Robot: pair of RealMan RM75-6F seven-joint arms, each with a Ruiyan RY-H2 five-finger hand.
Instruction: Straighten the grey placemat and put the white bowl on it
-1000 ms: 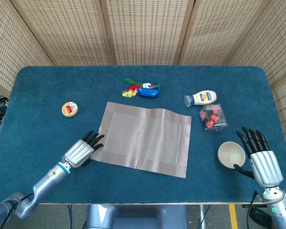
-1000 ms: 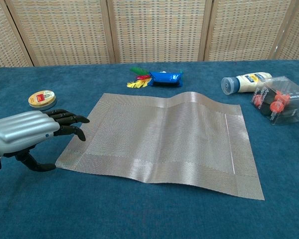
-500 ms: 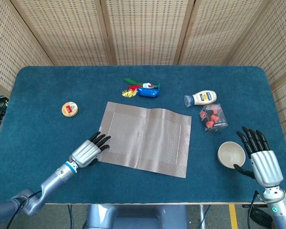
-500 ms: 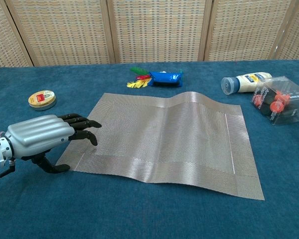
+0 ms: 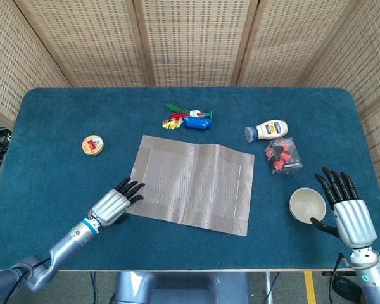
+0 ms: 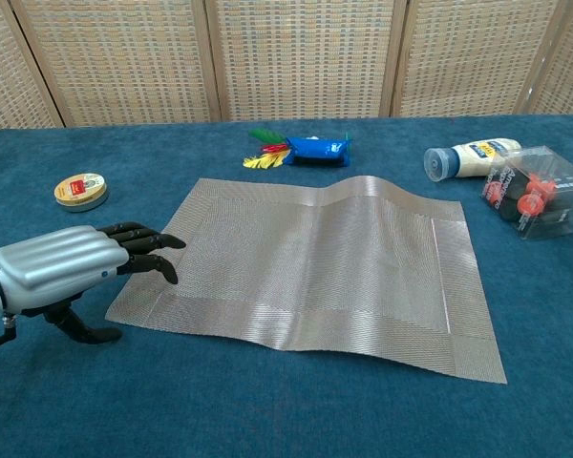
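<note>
Nearest the robot, the left hand (image 6: 62,265) hovers at the near-left corner of the grey placemat (image 5: 191,183), fingers apart and grasping nothing; whether its fingertips touch the mat I cannot tell. The right hand (image 5: 349,212) hovers open near the white bowl (image 5: 307,204), high above the bare counter (image 5: 50,145) well to the right of the mat. The placemat lies skewed, with a ripple along its far edge, so straightening looks unfinished and the bowl has yet to be moved. Beyond sit a clear box (image 5: 284,156), sauce bottle (image 5: 266,131), round tin (image 5: 92,145) and blue packet (image 5: 196,121)
</note>
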